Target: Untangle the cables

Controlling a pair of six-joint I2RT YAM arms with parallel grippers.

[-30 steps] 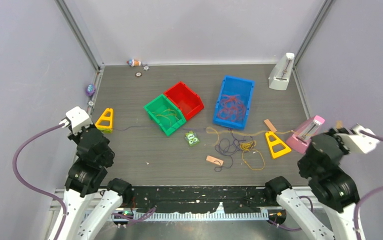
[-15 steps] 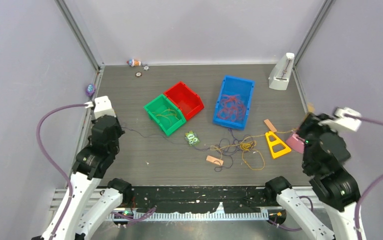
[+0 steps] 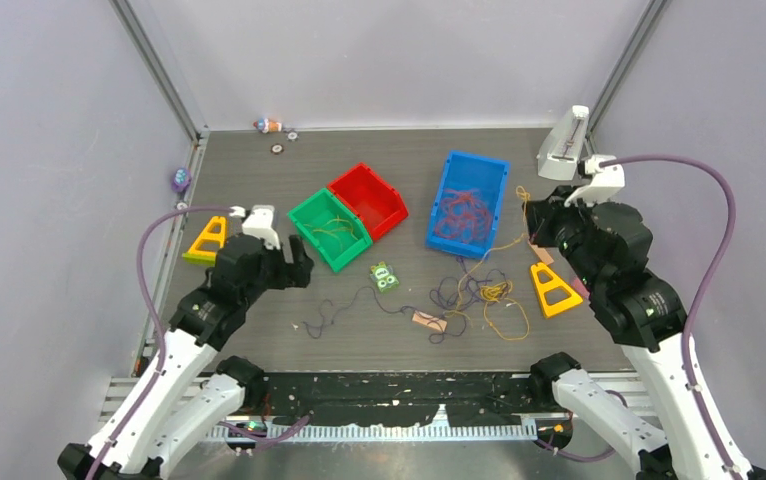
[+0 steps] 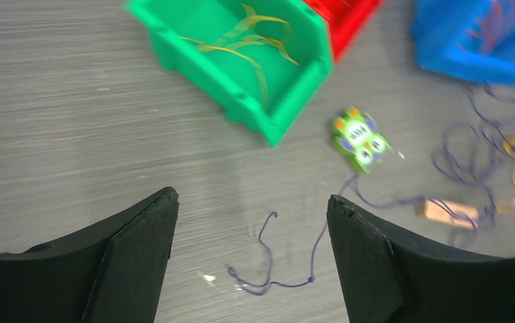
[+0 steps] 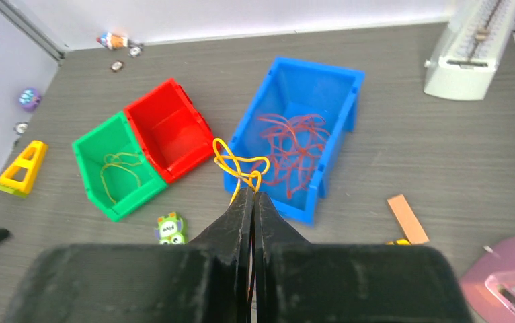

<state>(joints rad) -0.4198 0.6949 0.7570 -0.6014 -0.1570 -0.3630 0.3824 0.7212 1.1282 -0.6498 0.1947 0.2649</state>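
Note:
A tangle of purple and yellow cables (image 3: pixel 479 295) lies on the table in front of the blue bin (image 3: pixel 494 168). One purple cable (image 4: pixel 288 269) trails left from the tangle and lies slack on the table. My left gripper (image 4: pixel 251 196) hovers open above its loose end, holding nothing. My right gripper (image 5: pixel 251 192) is shut on a yellow cable (image 5: pixel 238 161), whose loop sticks out past the fingertips. From the right gripper (image 3: pixel 531 215) this yellow cable (image 3: pixel 499 245) runs down to the tangle. Red cables (image 5: pixel 292 145) lie in the blue bin, yellow ones (image 4: pixel 248 40) in the green bin (image 3: pixel 311 212).
A red bin (image 3: pixel 369 198) adjoins the green one. A green owl toy (image 3: pixel 385 277), two wood blocks (image 3: pixel 429 321) (image 3: pixel 540 250) and a yellow triangle (image 3: pixel 554 288) lie near the tangle. Another yellow triangle (image 3: pixel 206 240) is at left, a white metronome (image 3: pixel 563 145) at back right.
My left gripper swung in from the far left, opened and let go of the purple cable, which now lies slack. My right gripper moved toward the back with the yellow cable.

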